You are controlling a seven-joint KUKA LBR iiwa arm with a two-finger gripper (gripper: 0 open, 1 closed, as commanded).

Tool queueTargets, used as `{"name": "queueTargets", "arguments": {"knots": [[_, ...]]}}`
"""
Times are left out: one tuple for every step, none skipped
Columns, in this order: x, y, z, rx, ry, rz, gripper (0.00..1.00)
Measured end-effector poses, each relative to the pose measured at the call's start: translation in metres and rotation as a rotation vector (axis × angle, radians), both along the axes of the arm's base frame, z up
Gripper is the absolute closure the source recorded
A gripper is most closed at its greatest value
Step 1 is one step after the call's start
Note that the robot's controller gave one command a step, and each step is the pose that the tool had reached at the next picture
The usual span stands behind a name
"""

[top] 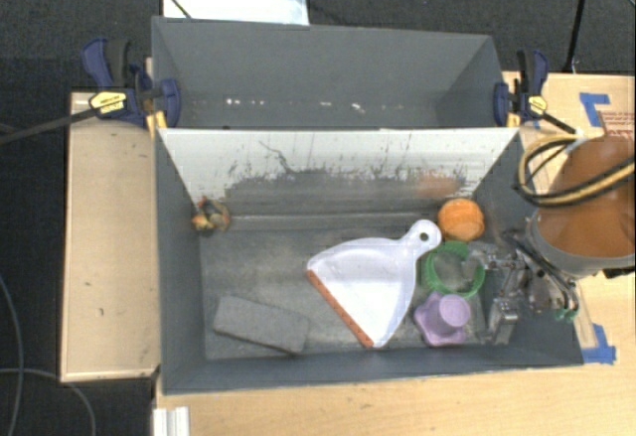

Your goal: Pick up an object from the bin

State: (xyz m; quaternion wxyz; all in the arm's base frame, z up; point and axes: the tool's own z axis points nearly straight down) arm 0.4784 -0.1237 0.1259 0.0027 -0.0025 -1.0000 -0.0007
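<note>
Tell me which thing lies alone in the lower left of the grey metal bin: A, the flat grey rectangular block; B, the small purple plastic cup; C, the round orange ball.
A: the flat grey rectangular block lies by itself there; the orange ball and purple cup sit at the right.

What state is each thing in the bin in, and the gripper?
white dustpan: lying flat, mid-bin
orange ball: loose, by the dustpan's handle
green cup: upright, mouth up
purple cup: just in front of green cup
grey block: flat, front left
small brown thing: far left corner
gripper: low, right of both cups
</note>
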Motion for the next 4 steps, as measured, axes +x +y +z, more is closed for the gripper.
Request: {"name": "queueTargets", "arguments": {"knots": [[0.002,0.000,0.004,-0.002,-0.008,0.006,0.00],[0.015,0.010,-0.025,-0.002,-0.007,-0.349,0.00],[0.042,0.015,-0.042,-0.003,-0.005,-0.448,0.00],[0.017,0.053,-0.051,-0.002,-0.008,-0.193,0.00]]}}
